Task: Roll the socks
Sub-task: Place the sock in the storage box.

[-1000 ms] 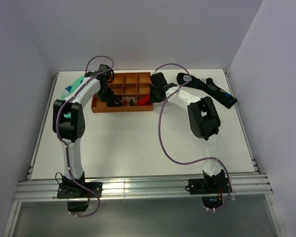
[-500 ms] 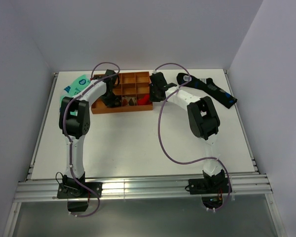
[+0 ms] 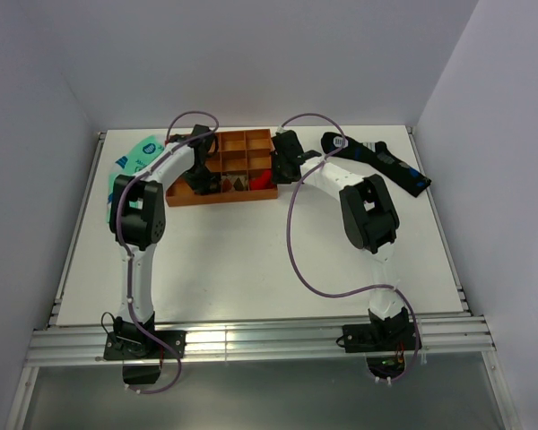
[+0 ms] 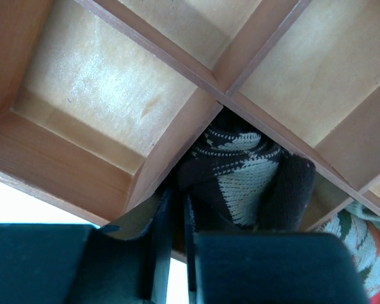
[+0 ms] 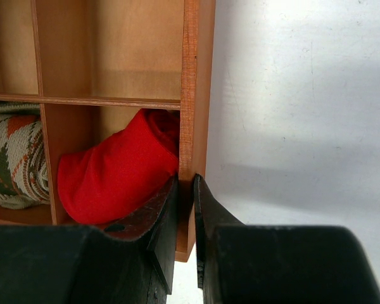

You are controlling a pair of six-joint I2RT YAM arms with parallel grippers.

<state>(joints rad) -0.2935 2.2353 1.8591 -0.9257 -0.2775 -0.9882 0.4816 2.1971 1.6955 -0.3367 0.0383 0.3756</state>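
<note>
The black-and-grey patterned socks [image 4: 240,171] lie rolled in a front compartment of the wooden tray [image 4: 82,82], and show as a dark bundle in the top view [image 3: 222,184]. My left gripper [image 4: 174,209] hangs over the tray's front wall, just left of the roll. Its jaws are nearly together with nothing seen between them. In the top view the left gripper [image 3: 200,175] is at the tray's front left. My right gripper [image 5: 185,202] is shut on the tray's right side wall [image 5: 189,95], and it also shows in the top view [image 3: 282,170].
A red rolled sock [image 5: 114,171] fills the front right compartment, with a green-and-orange patterned roll [image 5: 12,158] beside it. A mint-green sock [image 3: 139,154] lies left of the tray [image 3: 224,199]. A black-navy sock [image 3: 377,161] lies to its right.
The left arm swung right and its gripper shifted slightly over the tray's front left between one second and half a second ago. Since then the left gripper has moved only a little. The right arm is unchanged.
</note>
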